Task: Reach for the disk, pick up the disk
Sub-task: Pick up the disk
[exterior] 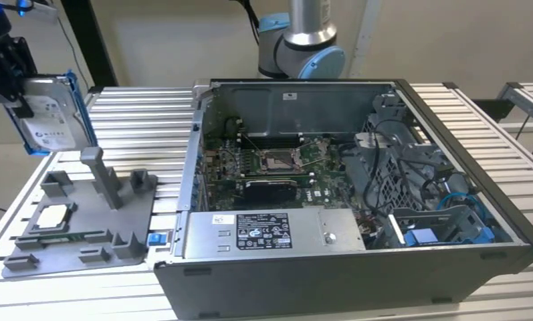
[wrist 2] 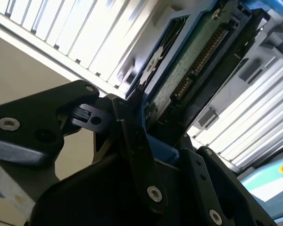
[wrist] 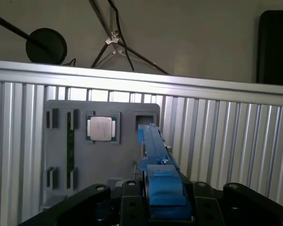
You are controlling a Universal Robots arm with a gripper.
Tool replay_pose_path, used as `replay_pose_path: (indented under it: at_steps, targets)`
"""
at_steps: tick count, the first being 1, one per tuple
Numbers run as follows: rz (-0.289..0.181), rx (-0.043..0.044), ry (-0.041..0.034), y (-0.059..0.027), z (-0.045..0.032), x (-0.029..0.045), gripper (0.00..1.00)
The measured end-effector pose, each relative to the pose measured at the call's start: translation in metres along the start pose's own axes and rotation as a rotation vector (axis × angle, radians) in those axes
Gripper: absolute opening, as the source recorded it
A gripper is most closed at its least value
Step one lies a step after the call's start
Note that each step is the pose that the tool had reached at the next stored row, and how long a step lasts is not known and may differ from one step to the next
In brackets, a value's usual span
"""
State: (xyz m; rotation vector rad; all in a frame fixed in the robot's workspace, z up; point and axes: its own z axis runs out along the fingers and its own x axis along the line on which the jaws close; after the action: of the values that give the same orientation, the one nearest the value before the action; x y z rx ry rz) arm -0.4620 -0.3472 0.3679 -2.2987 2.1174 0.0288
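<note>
1. The gripper [wrist: 161, 200] is drawn in narrow and clamped on the disk [wrist: 154, 141]. It grips the drive at its blue-railed end, and the drive stands edge-on between the fingers.
2. The disk hangs above the grey fixture tray [wrist: 113, 160], apart from it. I judge the reach finished and the pick-up all but done.
3. The hold calls, I judge, for a steady squeeze, since a thin upright drive may slip.
4. Beside the tray, on the exterior view's right, stands the open computer case [exterior: 356, 267].

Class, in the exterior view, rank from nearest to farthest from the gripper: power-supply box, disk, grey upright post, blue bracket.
1. disk: held in the jaws.
2. grey upright post: on the tray below.
3. power-supply box: inside the case, near wall.
4. blue bracket: case's corner, the exterior view's right.
</note>
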Motion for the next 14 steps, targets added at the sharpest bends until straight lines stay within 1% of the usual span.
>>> replay_pose_path:
  at_steps: [5, 14]
  targets:
    - [-0.027, -0.0002, 0.0001, 0.0, -0.0227, -0.0006, 0.0]
    - [-0.049, -0.0005, 0.0001, 0.0, -0.0639, -0.0016, 0.0]
